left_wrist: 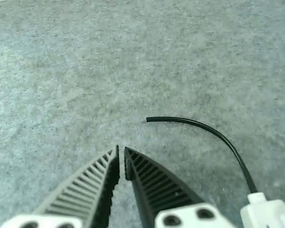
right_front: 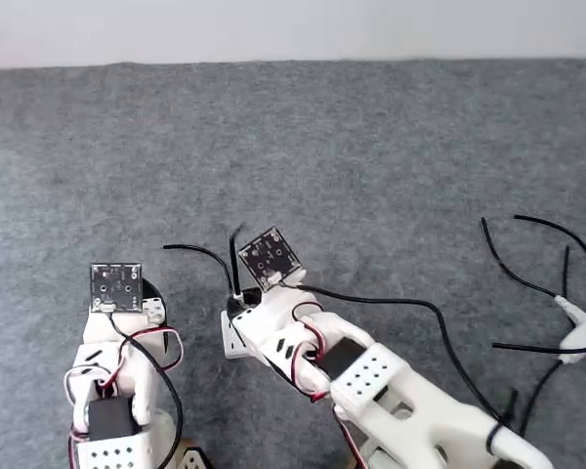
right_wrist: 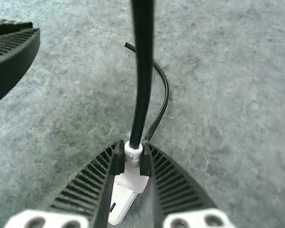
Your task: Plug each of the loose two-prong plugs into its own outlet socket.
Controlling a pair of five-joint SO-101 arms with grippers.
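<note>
Right wrist view has your right gripper (right_wrist: 131, 153) pinching a white plug (right_wrist: 127, 183) at its collar, where the black cable (right_wrist: 141, 71) enters; in the high view that is lower centre of frame. Judge it light and rigid, with a springy cable that may twist it, so hold the hard body, not the cord. Your left gripper (left_wrist: 121, 153) is pressed together, empty. A second plug (right_front: 578, 337) lies at the right edge.
</note>
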